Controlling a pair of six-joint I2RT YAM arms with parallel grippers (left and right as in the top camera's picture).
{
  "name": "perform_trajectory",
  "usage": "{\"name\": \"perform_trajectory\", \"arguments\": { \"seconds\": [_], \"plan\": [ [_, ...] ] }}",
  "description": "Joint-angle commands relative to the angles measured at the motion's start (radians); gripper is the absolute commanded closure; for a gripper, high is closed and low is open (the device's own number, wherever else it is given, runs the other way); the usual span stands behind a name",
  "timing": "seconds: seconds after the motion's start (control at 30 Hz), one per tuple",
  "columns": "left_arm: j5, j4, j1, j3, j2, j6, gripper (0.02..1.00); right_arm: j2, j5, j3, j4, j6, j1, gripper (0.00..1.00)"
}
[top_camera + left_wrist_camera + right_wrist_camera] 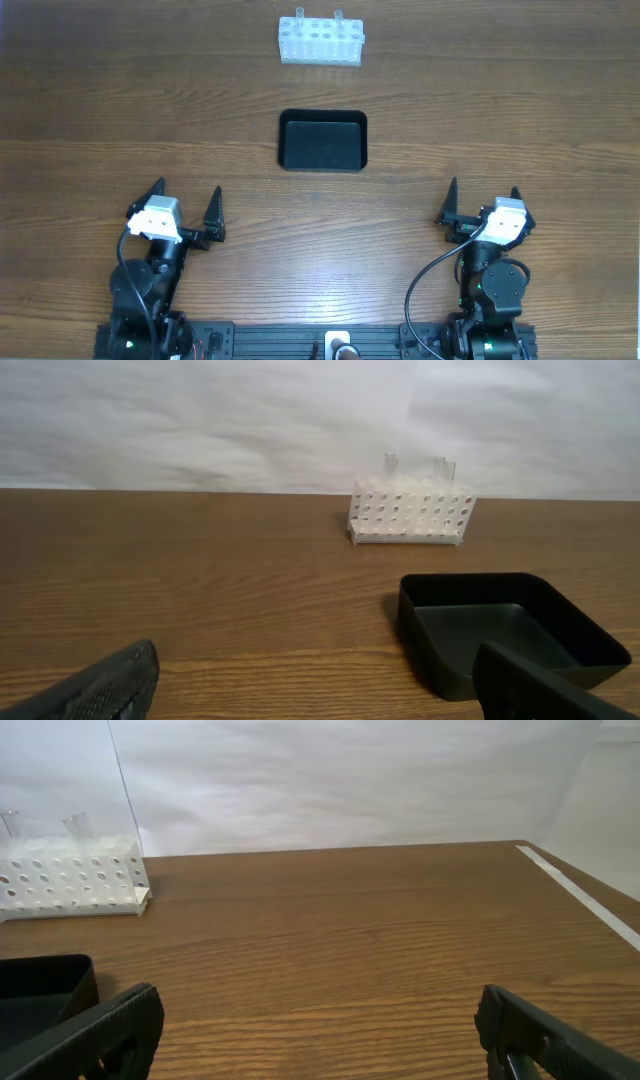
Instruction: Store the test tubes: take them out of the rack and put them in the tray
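A white rack (320, 45) patterned with rows of round holes, two clear test tubes (299, 15) and a plain black tray (323, 145) are seen on a brown table (520, 110) streaked with darker wood grain.

No text, label, brand, number or sign can be read in any view. Nothing legible is borne by the rack (320, 42), the tray (323, 140) or the table (520, 110).
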Motion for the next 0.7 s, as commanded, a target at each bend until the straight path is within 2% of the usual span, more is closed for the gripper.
{"name": "perform_trajectory", "arguments": {
  "seconds": [0.03,0.7],
  "plan": [
    [0.010,0.000,0.006,-0.006,-0.009,0.015,0.018,-0.008,-0.005,-0.006,-0.002,-0.002,-0.007,0.009],
    [-0.002,0.001,0.006,-0.006,-0.009,0.015,0.018,-0.008,-0.005,-0.006,-0.002,-0.002,-0.007,0.009]
  ]
}}
